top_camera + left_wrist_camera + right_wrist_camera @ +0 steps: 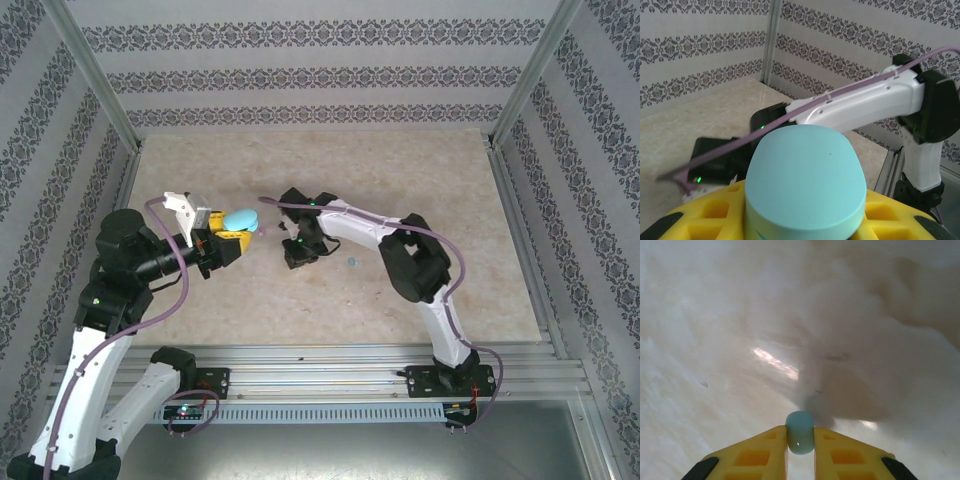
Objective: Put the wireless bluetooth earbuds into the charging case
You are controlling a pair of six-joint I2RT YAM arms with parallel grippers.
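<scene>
Over the marbled table [420,180], my left pincer [228,232] clamps the cyan charging case [802,180], raised off the surface. My right pincer [800,440] pinches a cyan earbud [800,431] near the tabletop. A loose cyan earbud [350,262] lies at its three o'clock.

Wallpapered, aluminium-framed lab enclosure [300,75]
</scene>
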